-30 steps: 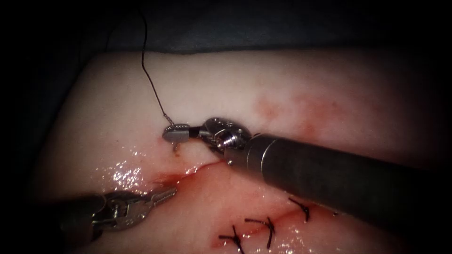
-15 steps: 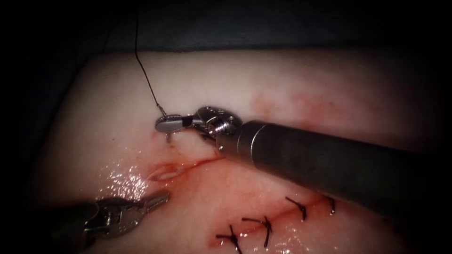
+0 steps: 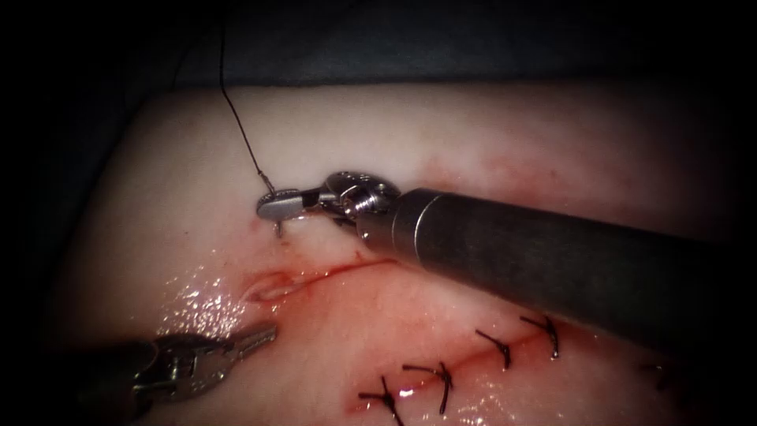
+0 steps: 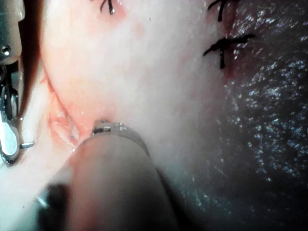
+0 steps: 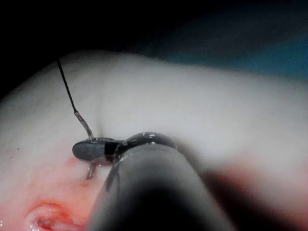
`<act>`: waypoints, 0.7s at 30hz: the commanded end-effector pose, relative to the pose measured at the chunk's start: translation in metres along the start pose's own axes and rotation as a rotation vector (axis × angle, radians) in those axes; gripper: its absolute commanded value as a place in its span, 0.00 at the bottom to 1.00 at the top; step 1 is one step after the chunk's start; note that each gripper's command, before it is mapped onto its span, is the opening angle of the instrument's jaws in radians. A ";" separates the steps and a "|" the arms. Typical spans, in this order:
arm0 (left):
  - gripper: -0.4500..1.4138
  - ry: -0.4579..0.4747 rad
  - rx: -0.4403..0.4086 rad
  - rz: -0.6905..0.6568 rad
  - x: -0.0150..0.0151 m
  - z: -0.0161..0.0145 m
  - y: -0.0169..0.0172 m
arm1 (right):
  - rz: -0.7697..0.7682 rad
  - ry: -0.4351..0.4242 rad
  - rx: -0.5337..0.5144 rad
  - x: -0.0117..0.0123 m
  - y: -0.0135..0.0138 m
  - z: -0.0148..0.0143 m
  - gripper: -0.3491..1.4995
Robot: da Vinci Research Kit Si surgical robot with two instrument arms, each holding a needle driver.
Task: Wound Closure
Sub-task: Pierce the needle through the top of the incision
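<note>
My right tool (image 3: pixel 276 207) comes in from the right, jaws shut on the curved needle close to its thread end. A short stretch of needle (image 3: pixel 279 229) shows below the jaws, its point at the tissue just upper left of the cut (image 3: pixel 315 278); I cannot tell how deep it sits. The dark thread (image 3: pixel 240 130) runs up from the jaws. The right wrist view shows the same grip: jaws (image 5: pixel 94 150), needle (image 5: pixel 90 171), thread (image 5: pixel 67 91). My left tool (image 3: pixel 260 338) lies below the cut's gaping left end, jaws shut and empty.
Several dark finished stitches (image 3: pixel 441 383) close the lower right stretch of the wound, also visible as stitches (image 4: pixel 224 45) in the left wrist view. Wet skin glistens left of the cut. The right shaft (image 3: pixel 536 272) crosses over the tissue (image 3: pixel 473 134).
The right tool has shifted up and left with the needle. The left tool has drawn back down and left from the cut's edge, and the cut's left end now gapes.
</note>
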State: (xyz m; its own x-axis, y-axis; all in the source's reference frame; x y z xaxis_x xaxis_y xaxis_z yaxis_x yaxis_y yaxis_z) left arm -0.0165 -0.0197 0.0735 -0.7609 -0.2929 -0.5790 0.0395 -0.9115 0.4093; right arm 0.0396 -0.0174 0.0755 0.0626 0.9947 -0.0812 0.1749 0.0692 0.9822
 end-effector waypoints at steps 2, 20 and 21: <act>0.00 0.001 0.002 0.001 0.0001 0.0008 -0.0001 | -0.005 -0.054 0.031 0.0019 0.0004 0.0014 0.00; 0.00 0.001 0.001 0.002 -0.0004 0.0002 -0.0001 | 0.178 -0.199 0.200 0.0023 0.0022 0.0055 0.00; 0.00 0.001 0.000 0.002 -0.0005 0.0002 -0.0001 | 0.187 -0.195 0.200 0.0016 0.0021 0.0054 0.00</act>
State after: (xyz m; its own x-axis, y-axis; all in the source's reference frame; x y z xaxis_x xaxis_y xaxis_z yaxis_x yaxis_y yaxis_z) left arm -0.0156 -0.0197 0.0734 -0.7615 -0.2935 -0.5780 0.0409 -0.9116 0.4090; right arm 0.0444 -0.0166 0.0765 0.2994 0.9526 0.0539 0.3280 -0.1558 0.9317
